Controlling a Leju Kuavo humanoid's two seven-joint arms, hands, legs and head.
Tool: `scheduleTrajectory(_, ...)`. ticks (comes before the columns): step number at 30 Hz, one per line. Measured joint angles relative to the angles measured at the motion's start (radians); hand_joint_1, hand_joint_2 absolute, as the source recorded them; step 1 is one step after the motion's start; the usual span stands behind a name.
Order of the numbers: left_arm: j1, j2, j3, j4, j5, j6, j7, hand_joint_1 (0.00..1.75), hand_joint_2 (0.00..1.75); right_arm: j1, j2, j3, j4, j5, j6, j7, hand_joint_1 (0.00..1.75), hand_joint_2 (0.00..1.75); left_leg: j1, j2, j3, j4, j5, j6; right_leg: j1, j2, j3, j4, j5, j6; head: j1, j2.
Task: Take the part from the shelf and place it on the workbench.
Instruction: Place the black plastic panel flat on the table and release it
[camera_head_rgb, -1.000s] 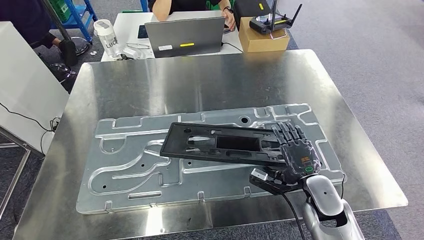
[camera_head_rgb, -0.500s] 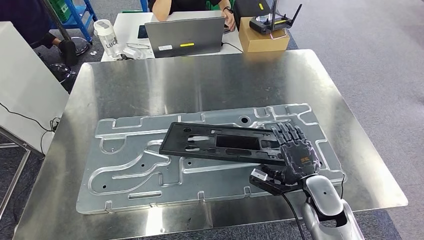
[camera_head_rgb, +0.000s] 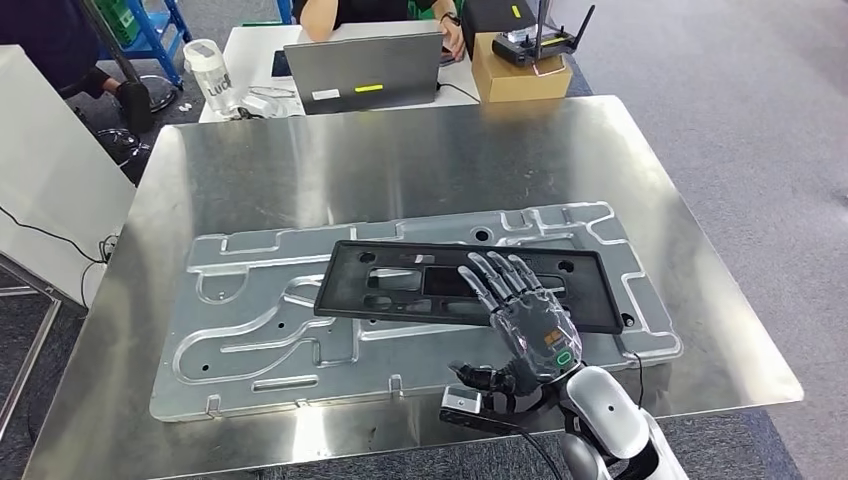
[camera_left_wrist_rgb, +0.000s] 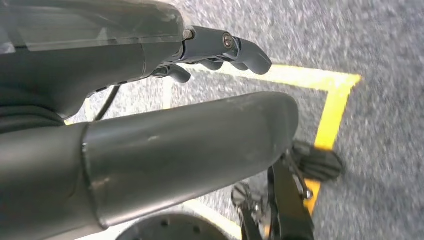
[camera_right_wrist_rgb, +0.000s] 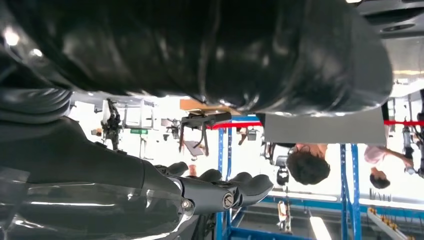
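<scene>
On the steel surface (camera_head_rgb: 400, 170) the black part (camera_head_rgb: 465, 285) lies crosswise; right hand (camera_head_rgb: 525, 315) moves above it, fingers spread, apparently released; left hand (camera_left_wrist_rgb: 220, 50) hangs, fingers curled.

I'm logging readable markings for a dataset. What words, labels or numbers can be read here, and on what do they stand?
"LUC", partly cut off: on the clear bottle behind the workbench.
Yellow sticker and white label on the laptop lid: too small to read.
Green round mark on the right robot hand: a symbol, no text.
Black part: no markings visible.
</scene>
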Motion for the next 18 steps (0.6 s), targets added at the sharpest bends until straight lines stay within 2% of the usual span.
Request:
scheduleTrajectory(1,0.000,0.001,0.000,0.000,0.000,0.001,0.000,0.00,0.00,0.000,-0.002,0.008,-0.006,-0.002,-0.002,0.000,0.00,0.00,0.002,-0.001,-0.008,0.010,-0.001,-0.008,-0.002,0.001,0.035,-0.058,0.020,0.004,0.000,0.000)
scheduleTrajectory(2,0.000,0.001,0.000,-0.001,0.000,0.001,-0.001,0.00,0.00,0.001,-0.004,0.014,-0.012,-0.004,-0.005,0.000,0.00,0.00,0.003,-0.003,-0.014,0.020,-0.002,-0.017,-0.002,0.003,0.056,-0.098,0.034,0.002,0.000,0.000)
scheduleTrajectory(3,0.000,0.002,0.000,-0.001,0.000,0.001,-0.001,0.00,0.00,0.001,-0.006,0.020,-0.016,-0.006,-0.009,0.000,0.00,0.00,0.002,-0.005,-0.019,0.027,-0.001,-0.025,0.000,0.006,0.063,-0.116,0.035,-0.004,0.000,0.000)
scheduleTrajectory(6,0.001,0.001,0.000,-0.001,0.000,0.001,-0.002,0.00,0.00,0.002,-0.011,0.034,-0.029,-0.010,-0.016,0.001,0.00,0.00,0.003,-0.010,-0.030,0.034,0.007,-0.049,0.006,0.010,0.044,-0.111,0.043,-0.036,0.000,0.000)
scheduleTrajectory(7,0.003,0.000,0.000,-0.001,0.000,0.001,-0.002,0.00,0.00,0.002,-0.012,0.040,-0.034,-0.010,-0.017,0.000,0.00,0.00,0.006,-0.009,-0.038,0.044,-0.006,-0.055,0.007,0.009,0.035,-0.110,0.051,-0.047,0.000,0.000)
scheduleTrajectory(8,0.004,-0.001,0.000,-0.001,0.000,0.001,-0.002,0.00,0.00,0.002,-0.012,0.045,-0.038,-0.011,-0.017,0.000,0.00,0.00,0.008,-0.008,-0.050,0.069,-0.036,-0.059,0.008,0.008,0.026,-0.111,0.059,-0.058,0.000,0.000)
scheduleTrajectory(9,0.004,-0.002,0.000,-0.001,0.000,0.001,-0.002,0.00,0.00,0.002,-0.013,0.050,-0.042,-0.011,-0.017,0.000,0.00,0.00,0.009,-0.007,-0.067,0.115,-0.082,-0.060,0.009,0.006,0.014,-0.112,0.069,-0.066,0.000,0.000)
scheduleTrajectory(11,0.004,-0.002,0.000,-0.001,0.000,0.002,-0.002,0.00,0.00,0.004,-0.014,0.057,-0.045,-0.011,-0.017,0.000,0.00,0.00,0.007,-0.007,-0.103,0.242,-0.174,-0.060,0.017,0.004,-0.013,-0.111,0.089,-0.074,0.000,0.000)
scheduleTrajectory(12,0.003,-0.002,0.000,-0.001,0.000,0.002,-0.002,0.00,0.00,0.005,-0.015,0.060,-0.046,-0.011,-0.018,0.000,0.00,0.00,0.006,-0.007,-0.109,0.293,-0.196,-0.058,0.021,0.003,-0.028,-0.111,0.100,-0.076,-0.001,0.000)
scheduleTrajectory(13,0.003,-0.002,0.000,-0.001,0.000,0.002,-0.002,0.00,0.00,0.005,-0.016,0.063,-0.046,-0.011,-0.019,0.000,0.00,0.00,0.003,-0.007,-0.100,0.314,-0.194,-0.053,0.026,0.003,-0.042,-0.110,0.110,-0.078,-0.001,0.000)
scheduleTrajectory(14,0.003,-0.002,0.000,-0.001,0.000,0.002,-0.001,0.00,0.00,0.006,-0.016,0.066,-0.047,-0.011,-0.020,0.000,0.00,0.00,-0.001,-0.007,-0.072,0.299,-0.174,-0.045,0.031,0.002,-0.055,-0.110,0.121,-0.079,-0.001,0.000)
scheduleTrajectory(15,0.003,-0.002,0.000,-0.001,0.000,0.002,-0.001,0.00,0.00,0.007,-0.017,0.069,-0.048,-0.011,-0.022,0.001,0.00,0.00,-0.006,-0.007,-0.027,0.251,-0.146,-0.034,0.036,0.002,-0.066,-0.110,0.131,-0.079,-0.001,0.000)
scheduleTrajectory(16,0.001,-0.001,0.000,-0.002,0.000,0.001,-0.001,0.00,0.00,0.007,-0.018,0.071,-0.051,-0.011,-0.024,0.001,0.00,0.00,-0.013,-0.007,0.029,0.180,-0.129,-0.020,0.039,0.002,-0.075,-0.110,0.141,-0.079,0.000,0.000)
scheduleTrajectory(17,-0.001,0.000,0.000,-0.003,0.000,0.001,-0.001,0.00,0.00,0.007,-0.019,0.073,-0.054,-0.011,-0.027,0.001,0.00,0.00,-0.020,-0.007,0.084,0.102,-0.126,-0.007,0.041,0.001,-0.080,-0.110,0.150,-0.077,0.000,0.000)
scheduleTrajectory(18,-0.003,0.000,0.000,-0.004,0.001,0.001,-0.001,0.00,0.00,0.008,-0.019,0.075,-0.058,-0.010,-0.029,0.001,0.00,0.00,-0.026,-0.006,0.122,0.042,-0.129,0.001,0.041,0.000,-0.082,-0.112,0.159,-0.072,0.000,0.000)
